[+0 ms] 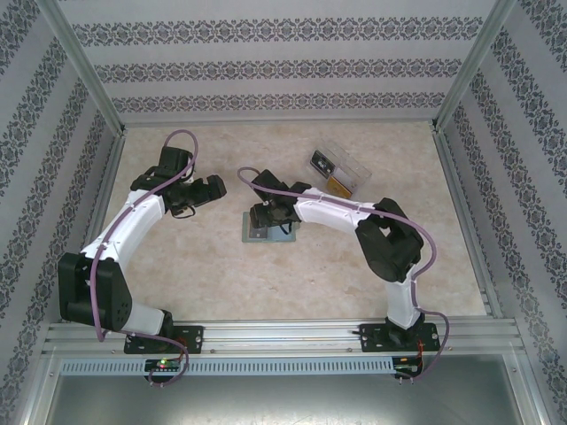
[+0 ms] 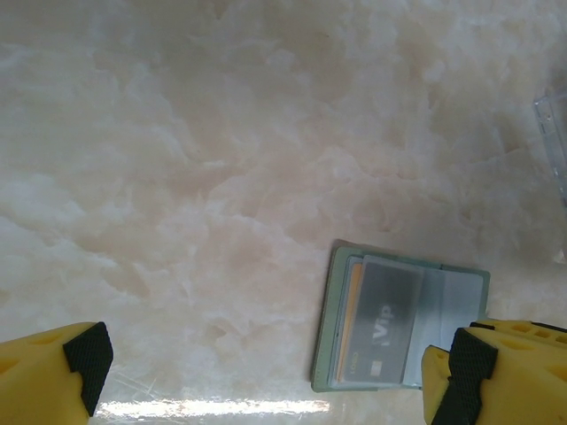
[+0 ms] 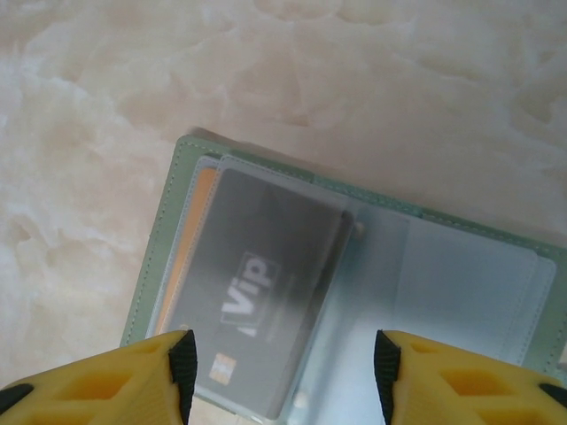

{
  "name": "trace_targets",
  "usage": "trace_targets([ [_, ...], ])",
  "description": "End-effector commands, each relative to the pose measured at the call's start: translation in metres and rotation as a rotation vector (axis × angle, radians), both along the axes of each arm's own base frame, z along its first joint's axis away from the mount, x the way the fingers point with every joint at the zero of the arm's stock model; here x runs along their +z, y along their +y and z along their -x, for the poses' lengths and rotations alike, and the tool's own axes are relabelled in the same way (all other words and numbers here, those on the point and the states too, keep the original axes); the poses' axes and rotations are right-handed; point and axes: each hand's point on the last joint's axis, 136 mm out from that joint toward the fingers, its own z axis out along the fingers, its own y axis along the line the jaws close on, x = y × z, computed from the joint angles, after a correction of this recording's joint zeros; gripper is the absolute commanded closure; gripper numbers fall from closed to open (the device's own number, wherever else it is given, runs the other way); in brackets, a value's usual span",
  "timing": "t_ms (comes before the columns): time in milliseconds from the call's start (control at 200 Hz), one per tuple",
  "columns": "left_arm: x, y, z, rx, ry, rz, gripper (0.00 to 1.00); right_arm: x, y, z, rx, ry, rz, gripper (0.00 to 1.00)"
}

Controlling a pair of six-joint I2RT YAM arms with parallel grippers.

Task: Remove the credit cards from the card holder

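The marble-patterned table (image 1: 354,283) carries a clear plastic box (image 1: 339,171), a dark card and an orange-yellow one visible inside. At mid-table the opened card holder (image 3: 159,257) lies largely hidden under the right gripper (image 3: 283,372), whose jaws are parted and clasp nothing. The left gripper (image 2: 270,376) gapes wide nearby. A grey VIP card (image 3: 266,292) sits behind a cloudy sleeve (image 3: 461,283), over an orange card (image 3: 199,230) showing only its edge.
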Motion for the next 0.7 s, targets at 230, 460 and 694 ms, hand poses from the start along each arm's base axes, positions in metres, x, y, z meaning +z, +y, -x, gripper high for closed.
trace_targets([
  [230,-0.011,-0.015,-0.005,-0.020,0.026,0.110,0.07,-0.028,-0.010,-0.007,-0.019,0.039,0.128,0.44],
  [460,-0.028,-0.039,-0.001,-0.080,0.092,0.231,0.21,-0.044,-0.022,-0.004,-0.050,0.077,0.159,0.50],
  [694,-0.044,-0.067,0.003,-0.147,0.150,0.298,0.39,-0.055,-0.032,0.000,-0.072,0.106,0.171,0.60],
])
